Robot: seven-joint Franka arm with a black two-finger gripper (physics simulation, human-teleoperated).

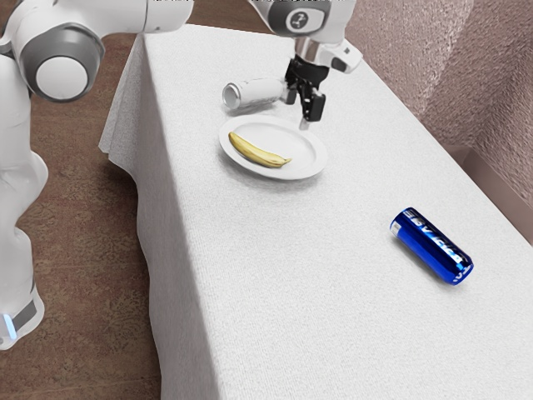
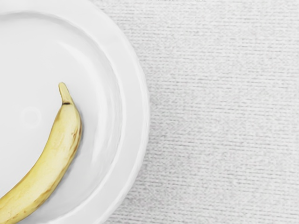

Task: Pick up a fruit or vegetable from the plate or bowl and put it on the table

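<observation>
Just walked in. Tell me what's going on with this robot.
The robot arm's gripper, fingers open, hovers near the plate and holds nothing. A banana lies on that plate, so the job of moving it to the table isn't done. A white can and a blue can lie on their sides on the table.

Banana (image 1: 256,153) on plate (image 1: 312,171); plate on table (image 1: 300,292)

Over my feed, I saw brown streaks and a dark band on the curved yellow banana (image 2: 61,140), and plain white on the round, glossy plate (image 2: 135,107). White lettering marked the shiny blue cylindrical can (image 1: 429,246); faint grey ribbing patterned the white woven tablecloth (image 1: 291,292).
</observation>
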